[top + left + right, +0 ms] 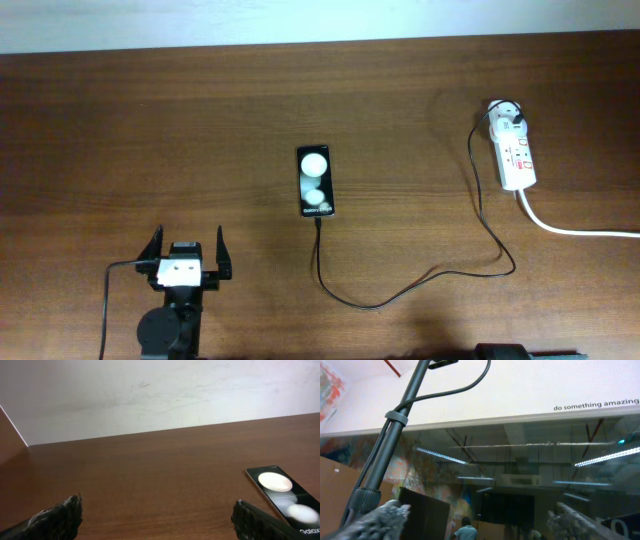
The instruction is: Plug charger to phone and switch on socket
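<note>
The phone (316, 181) lies flat mid-table, a glossy black slab with two round white spots; it also shows at the right of the left wrist view (282, 492). The thin black charger cable (420, 282) runs from the phone's near end in a loop to a white adapter (506, 116) seated in the white socket strip (515, 150) at the far right. My left gripper (186, 256) is open and empty near the front left, well left of the phone; its fingertips frame bare wood in the left wrist view (157, 517). My right gripper (480, 520) is open, pointing up at the room, away from the table.
The socket's thick white cord (580, 230) runs off the right edge. A pale wall (150, 395) borders the table's far side. The right wrist view shows a black stand pole (390, 445) and a glass wall.
</note>
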Tool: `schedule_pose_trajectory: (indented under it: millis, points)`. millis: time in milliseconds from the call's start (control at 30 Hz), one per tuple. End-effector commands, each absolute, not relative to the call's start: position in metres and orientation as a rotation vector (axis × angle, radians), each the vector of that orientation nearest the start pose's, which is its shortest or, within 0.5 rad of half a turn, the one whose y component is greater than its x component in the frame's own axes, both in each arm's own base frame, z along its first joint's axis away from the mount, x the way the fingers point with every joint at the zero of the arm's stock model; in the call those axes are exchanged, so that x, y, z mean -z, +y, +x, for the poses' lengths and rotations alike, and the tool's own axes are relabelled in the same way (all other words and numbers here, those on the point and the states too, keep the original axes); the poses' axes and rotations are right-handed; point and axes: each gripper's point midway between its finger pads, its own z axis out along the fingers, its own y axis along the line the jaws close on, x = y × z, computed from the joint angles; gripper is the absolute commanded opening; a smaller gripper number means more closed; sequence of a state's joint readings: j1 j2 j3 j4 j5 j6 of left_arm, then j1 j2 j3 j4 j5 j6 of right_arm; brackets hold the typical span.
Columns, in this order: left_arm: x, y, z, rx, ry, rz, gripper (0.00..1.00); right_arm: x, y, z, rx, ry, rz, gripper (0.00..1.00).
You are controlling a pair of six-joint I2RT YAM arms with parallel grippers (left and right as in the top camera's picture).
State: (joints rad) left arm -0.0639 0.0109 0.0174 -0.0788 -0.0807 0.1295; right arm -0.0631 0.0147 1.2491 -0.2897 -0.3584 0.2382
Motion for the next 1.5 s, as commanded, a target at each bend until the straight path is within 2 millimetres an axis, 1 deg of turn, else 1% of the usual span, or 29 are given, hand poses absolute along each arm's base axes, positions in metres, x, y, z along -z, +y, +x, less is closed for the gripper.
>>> schedule_pose_trajectory:
  millis: [0,33,100,133,167,200,267,300,367,467,500,533,600,667,733,800,833,867,900,933,1467]
  points:
    - [-0.157,-0.003,0.246,-0.124,1.644,0.119,0.99,-0.559,0.062,-0.071,-0.271,0.644,-0.229,0.99]
    - [-0.157,-0.003,0.246,-0.124,1.643,0.119,0.99,-0.559,0.055,-0.061,-0.261,0.644,-0.195,0.99]
    - [-0.157,-0.003,0.246,-0.124,1.644,0.119,0.99,-0.545,0.053,-0.031,-0.271,0.721,-0.179,0.99]
    - [-0.157,-0.003,0.246,-0.124,1.643,0.119,0.99,-0.531,0.051,-0.007,-0.28,0.788,-0.166,0.99]
    - [-0.157,-0.003,0.246,-0.124,1.644,0.119,0.99,-0.521,0.05,0.009,-0.285,0.829,-0.158,0.99]
    - [-0.157,-0.003,0.246,-0.124,1.643,0.119,0.99,-0.507,0.049,0.031,-0.291,0.879,-0.148,0.99]
    - [-0.157,-0.003,0.246,-0.124,1.644,0.119,0.99,-0.457,0.045,0.092,-0.311,1.034,-0.116,0.99]
    - [-0.157,-0.003,0.246,-0.124,1.644,0.119,0.99,-0.435,0.043,0.114,-0.318,1.098,-0.102,0.99]
    - [-0.157,-0.003,0.246,-0.124,1.643,0.119,0.99,-0.392,0.041,0.15,-0.331,1.202,-0.08,0.99]
    - [-0.157,-0.003,0.246,-0.124,1.644,0.119,0.99,-0.332,0.038,0.192,-0.341,1.29,-0.06,0.99]
    - [-0.157,-0.003,0.246,-0.124,1.644,0.119,0.99,-0.318,0.037,0.2,-0.342,1.306,-0.056,0.99]
    - [-0.157,-0.003,0.246,-0.124,1.644,0.119,0.99,-0.307,0.036,0.206,-0.342,1.312,-0.053,0.99]
    - [-0.157,-0.003,0.246,-0.124,1.644,0.119,0.99,-0.268,0.022,0.225,-0.296,1.375,0.029,0.99]
    - [-0.157,-0.003,0.246,-0.124,1.644,0.119,0.99,-0.236,0.014,0.235,-0.269,1.435,0.08,0.99]
    - [-0.157,-0.003,0.246,-0.124,1.644,0.119,0.99,-0.216,0.013,0.241,-0.266,1.464,0.09,0.99]
    - [-0.157,-0.003,0.246,-0.124,1.644,0.119,0.99,-0.2,0.012,0.244,-0.264,1.488,0.098,0.99]
    - [-0.157,-0.003,0.246,-0.124,1.644,0.119,0.99,-0.191,0.008,0.246,-0.247,1.505,0.121,0.99]
    - [-0.157,-0.003,0.246,-0.124,1.644,0.119,0.99,-0.181,-0.004,0.247,-0.198,1.538,0.18,0.99]
    - [-0.157,-0.003,0.246,-0.124,1.644,0.119,0.99,-0.171,-0.005,0.247,-0.191,1.578,0.194,0.99]
    - [-0.157,-0.003,0.246,-0.124,1.643,0.119,0.99,-0.156,-0.005,0.246,-0.189,1.64,0.205,0.99]
    - [-0.157,-0.003,0.246,-0.124,1.644,0.119,0.99,-0.157,-0.005,0.246,-0.189,1.632,0.204,0.99]
